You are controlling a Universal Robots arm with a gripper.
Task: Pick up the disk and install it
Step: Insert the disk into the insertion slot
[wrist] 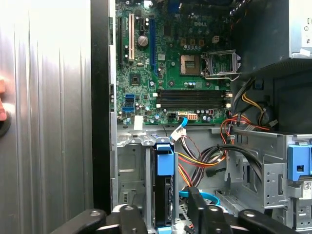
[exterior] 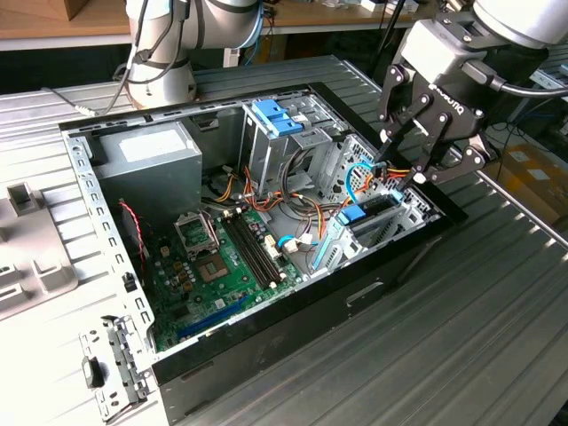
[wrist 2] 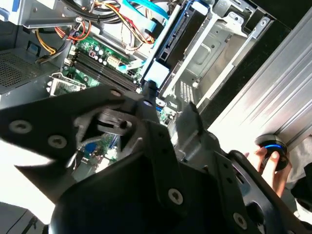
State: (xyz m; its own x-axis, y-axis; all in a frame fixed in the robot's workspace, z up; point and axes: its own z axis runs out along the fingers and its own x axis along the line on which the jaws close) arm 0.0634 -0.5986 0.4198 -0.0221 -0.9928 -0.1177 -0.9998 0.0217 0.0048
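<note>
black two-finger gripper (exterior: 401, 175), fingers spread and empty, above the open black computer case (exterior: 266, 337); grey hard drive in light-blue carrier (exterior: 366, 216) seated in the case's front bay; risk: snagging orange cables (exterior: 398, 169) beside it.

A robot arm of light grey rounded tubes (exterior: 519, 16) with a pale blue ring at its joint near the base (exterior: 256, 19) stands behind an open black computer case (exterior: 293, 328). The arm's wide, rounded grey base (exterior: 160, 84) sits just behind that case, with thin cables trailing beside it. Above the case's far corner, the wrist carries a boxy grey block and a thick black cable (exterior: 515, 84). Below it hangs a matte black metal two-finger gripper (exterior: 404, 164) built of angular linked bars with white lettering. In the second wrist view, silver round screw heads (wrist 2: 174, 196) stud the black links.
</note>
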